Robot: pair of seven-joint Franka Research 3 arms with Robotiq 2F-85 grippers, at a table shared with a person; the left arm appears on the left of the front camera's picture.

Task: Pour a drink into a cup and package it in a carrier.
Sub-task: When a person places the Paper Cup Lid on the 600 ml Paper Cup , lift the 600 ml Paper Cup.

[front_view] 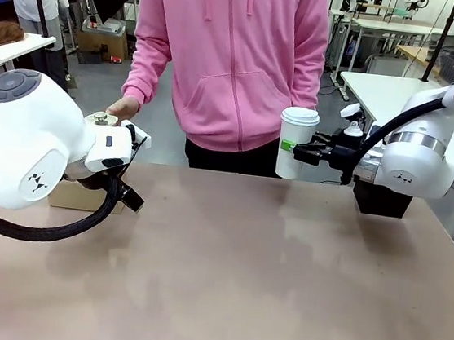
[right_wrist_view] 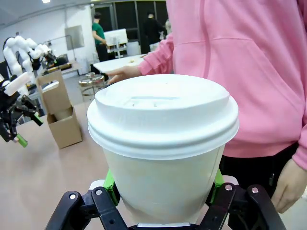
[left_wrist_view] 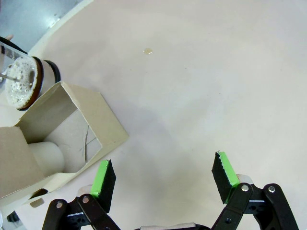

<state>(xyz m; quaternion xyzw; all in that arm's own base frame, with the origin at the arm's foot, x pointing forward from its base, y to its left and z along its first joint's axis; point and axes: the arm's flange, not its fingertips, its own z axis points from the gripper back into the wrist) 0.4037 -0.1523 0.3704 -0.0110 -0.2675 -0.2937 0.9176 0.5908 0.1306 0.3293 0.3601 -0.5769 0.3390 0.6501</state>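
Observation:
My right gripper (right_wrist_view: 163, 189) is shut on the tall white paper cup (front_view: 296, 145), which carries a domed lid (right_wrist_view: 163, 112) and hangs upright above the table's far edge, in front of the person. My left gripper (left_wrist_view: 164, 177) hangs open over bare table with nothing between its green pads (left_wrist_view: 103, 178). Just beside it stands the brown cardboard carrier (left_wrist_view: 76, 120), with a white cup (left_wrist_view: 48, 154) in one hole. Behind the carrier is the glass press jug (left_wrist_view: 21, 86), its drink foamy on top. The person's hand (front_view: 123, 109) rests on the jug.
A black box (front_view: 381, 200) sits at the table's far right, behind my right arm. On the tabletop (left_wrist_view: 192, 96) lies a small drop (left_wrist_view: 148, 50). The person in a pink hoodie (front_view: 232, 56) stands at the far edge.

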